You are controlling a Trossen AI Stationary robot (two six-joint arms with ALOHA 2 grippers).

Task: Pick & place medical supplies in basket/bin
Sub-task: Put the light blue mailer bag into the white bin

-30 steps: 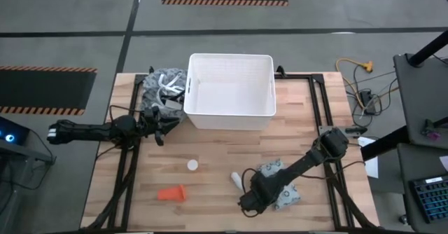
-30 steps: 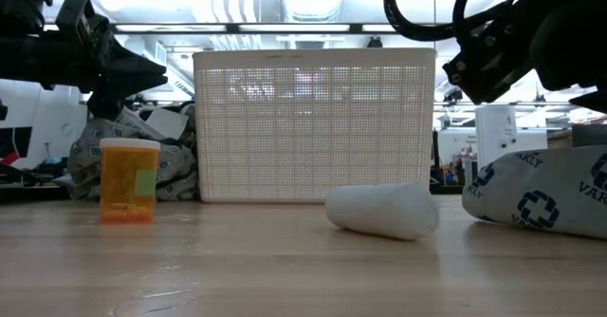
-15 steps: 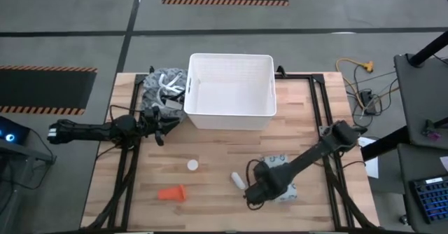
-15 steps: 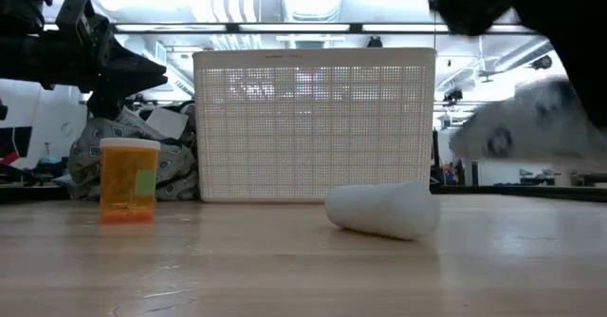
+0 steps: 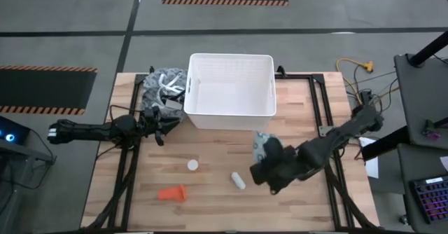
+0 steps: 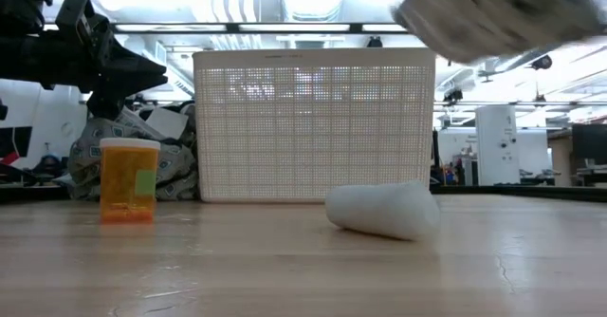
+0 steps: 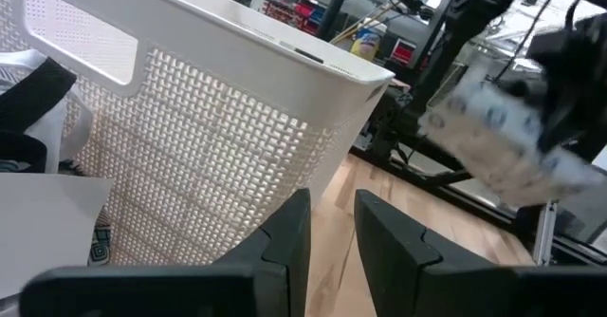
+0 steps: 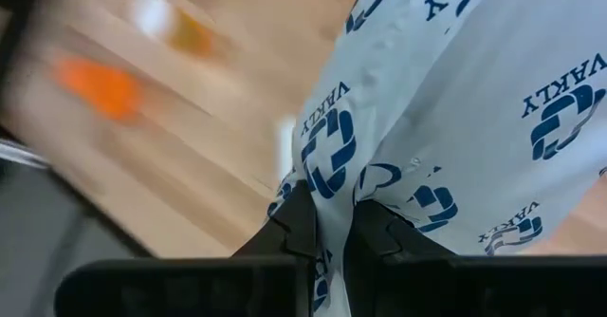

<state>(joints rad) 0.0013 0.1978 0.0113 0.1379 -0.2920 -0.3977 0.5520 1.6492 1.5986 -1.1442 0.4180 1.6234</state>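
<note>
The pale grey-green packet with blue ring marks is in the air, held by my shut right gripper just near of the white ribbed tub. It shows blurred high in the low view. The white-capped orange vial stands upright on the table. The short white cylinder lies on its side. The orange piece lies near the table's near edge. My left gripper waits left of the tub, open by a narrow gap. My right gripper pinches the packet between its two fingers at one edge, where the wrapper gathers into a crease. The rest of the packet spreads out beyond the fingertips, toward the tub. The packet is lifted clear of the table.
A grey and white heap of cloth and cords lies against the tub's left wall, just beyond my left gripper. Dark frame rails run along the table's sides. Bare wood lies between the tub and the small items.
My right gripper has risen from the table's near right part and moved toward the far edge and the tub. It has turned as it went. The packet, which lay on the table, is now lifted clear and rides high. The cylinder, vial and orange piece stay put.
</note>
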